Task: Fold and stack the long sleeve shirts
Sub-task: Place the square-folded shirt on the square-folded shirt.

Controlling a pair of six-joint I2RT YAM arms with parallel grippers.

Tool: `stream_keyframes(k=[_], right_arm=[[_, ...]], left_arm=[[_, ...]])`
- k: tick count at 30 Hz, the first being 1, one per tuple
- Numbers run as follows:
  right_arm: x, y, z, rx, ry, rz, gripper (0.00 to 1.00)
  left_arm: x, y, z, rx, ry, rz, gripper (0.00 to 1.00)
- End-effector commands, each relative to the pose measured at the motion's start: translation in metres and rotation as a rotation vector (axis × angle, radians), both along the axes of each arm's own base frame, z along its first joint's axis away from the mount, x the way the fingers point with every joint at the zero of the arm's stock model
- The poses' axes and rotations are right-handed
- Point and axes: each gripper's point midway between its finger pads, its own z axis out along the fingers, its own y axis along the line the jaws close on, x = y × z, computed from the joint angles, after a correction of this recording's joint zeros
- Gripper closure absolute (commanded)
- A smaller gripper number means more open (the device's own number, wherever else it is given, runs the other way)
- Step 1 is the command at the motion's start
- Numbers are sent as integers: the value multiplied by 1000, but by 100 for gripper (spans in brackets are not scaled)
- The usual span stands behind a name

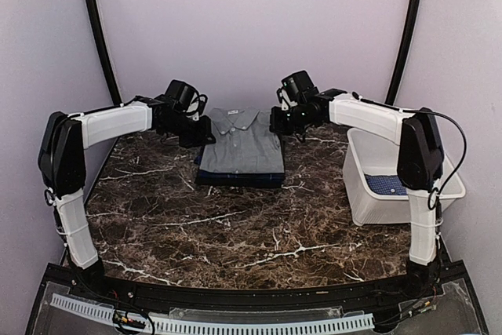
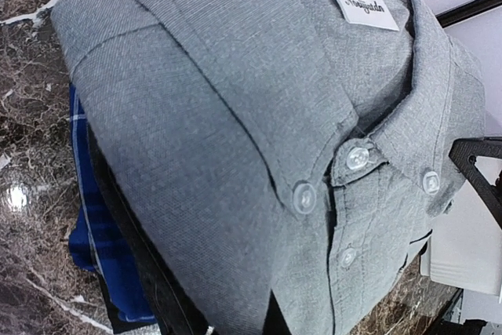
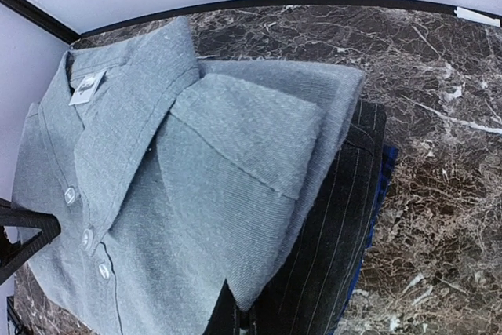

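Grey shirt [image 1: 241, 147] tops centre stack, darker garments [image 3: 321, 256] beneath mostly hidden. Left pincer [image 1: 196, 132], right pincer [image 1: 280, 123] flank it; both clenched. Blue dotted shirt [image 1: 386, 184] half-hidden in tub [image 1: 375, 208].

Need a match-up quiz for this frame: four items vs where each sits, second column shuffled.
1 grey shirt
2 dark pinstriped garment
3 blue dotted shirt
4 white tub

A inside the tub
B top of the stack
C right side of the table
D directly under the grey shirt

Pairs: 1-B, 2-D, 3-A, 4-C
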Motion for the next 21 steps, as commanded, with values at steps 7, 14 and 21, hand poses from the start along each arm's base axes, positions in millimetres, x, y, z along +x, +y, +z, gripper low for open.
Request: stream_keyframes(k=[7, 14, 21], right_arm=[[41, -1, -12, 35, -10, -3, 100], [46, -17, -39, 1, 30, -37, 83], [49, -35, -24, -54, -6, -66, 69]], left_arm=[[35, 8, -15, 6, -5, 20, 100], [44, 33, -47, 80, 21, 93, 74], [52, 49, -45, 122, -2, 139, 61]])
